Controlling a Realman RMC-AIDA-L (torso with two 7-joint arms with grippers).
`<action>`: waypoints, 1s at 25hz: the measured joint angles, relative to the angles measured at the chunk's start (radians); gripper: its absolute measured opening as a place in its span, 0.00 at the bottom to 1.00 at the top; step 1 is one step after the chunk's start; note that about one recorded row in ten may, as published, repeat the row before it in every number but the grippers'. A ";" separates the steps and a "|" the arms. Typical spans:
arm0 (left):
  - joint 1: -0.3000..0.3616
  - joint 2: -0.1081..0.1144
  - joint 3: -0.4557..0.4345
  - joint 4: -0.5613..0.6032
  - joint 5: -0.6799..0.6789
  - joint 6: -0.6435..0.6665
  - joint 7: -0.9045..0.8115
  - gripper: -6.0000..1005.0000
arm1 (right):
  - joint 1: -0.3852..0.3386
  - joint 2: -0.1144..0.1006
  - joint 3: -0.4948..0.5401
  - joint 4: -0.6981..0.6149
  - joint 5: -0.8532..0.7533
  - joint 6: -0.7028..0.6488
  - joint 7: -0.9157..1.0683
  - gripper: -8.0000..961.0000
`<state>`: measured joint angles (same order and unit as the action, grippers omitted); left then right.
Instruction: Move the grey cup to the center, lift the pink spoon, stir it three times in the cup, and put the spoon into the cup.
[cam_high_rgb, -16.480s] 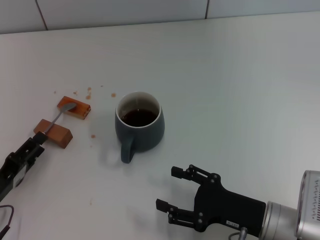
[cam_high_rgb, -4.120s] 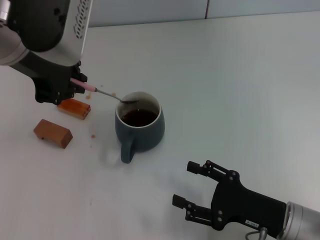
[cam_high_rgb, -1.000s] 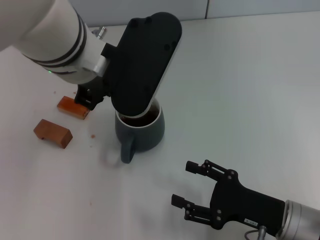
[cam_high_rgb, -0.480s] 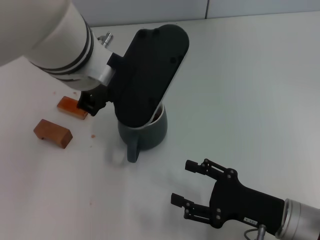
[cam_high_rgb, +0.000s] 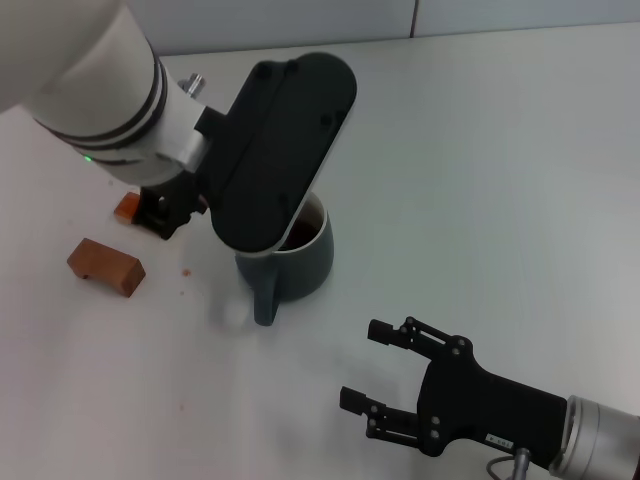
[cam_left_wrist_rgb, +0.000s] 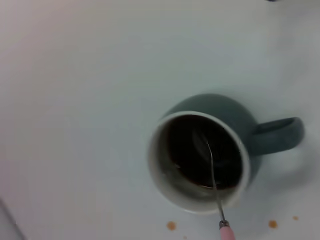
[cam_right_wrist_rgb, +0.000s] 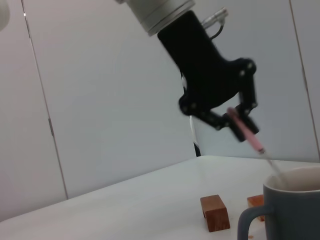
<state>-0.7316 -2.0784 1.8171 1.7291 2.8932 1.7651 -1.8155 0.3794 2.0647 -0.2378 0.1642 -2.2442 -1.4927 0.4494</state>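
The grey cup (cam_high_rgb: 300, 268) stands on the white table with dark liquid in it, its handle (cam_high_rgb: 265, 300) towards me. My left arm's black wrist (cam_high_rgb: 280, 150) hangs over it and hides my left gripper in the head view. The right wrist view shows my left gripper (cam_right_wrist_rgb: 239, 120) shut on the pink spoon (cam_right_wrist_rgb: 252, 137), which slants down into the cup (cam_right_wrist_rgb: 295, 200). In the left wrist view the spoon's silver neck and bowl (cam_left_wrist_rgb: 212, 170) lie in the liquid inside the cup (cam_left_wrist_rgb: 235, 107). My right gripper (cam_high_rgb: 360, 363) is open and empty at the front right.
A brown block (cam_high_rgb: 105, 267) lies left of the cup. A second block (cam_high_rgb: 127, 207) is partly hidden behind my left arm. Both show in the right wrist view (cam_right_wrist_rgb: 215, 212) (cam_right_wrist_rgb: 257, 201). Small brown drops (cam_left_wrist_rgb: 171, 226) spot the table near the cup.
My left arm's wrist has swung right and back left over the cup with the spoon in it. The cup has shifted slightly to the right. The right arm has moved slightly.
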 joint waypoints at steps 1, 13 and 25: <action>0.000 0.000 -0.002 0.003 0.000 -0.010 0.002 0.14 | 0.000 0.000 0.000 0.000 0.000 0.000 0.000 0.86; 0.025 0.000 0.006 0.024 -0.003 -0.103 -0.038 0.14 | -0.002 0.000 -0.001 0.000 0.000 -0.001 0.002 0.86; 0.127 0.006 -0.013 0.104 -0.012 -0.185 -0.055 0.44 | 0.001 0.000 -0.005 -0.001 0.000 -0.007 0.011 0.86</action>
<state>-0.6042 -2.0729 1.8039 1.8330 2.8808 1.5804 -1.8701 0.3800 2.0647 -0.2424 0.1631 -2.2441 -1.4997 0.4609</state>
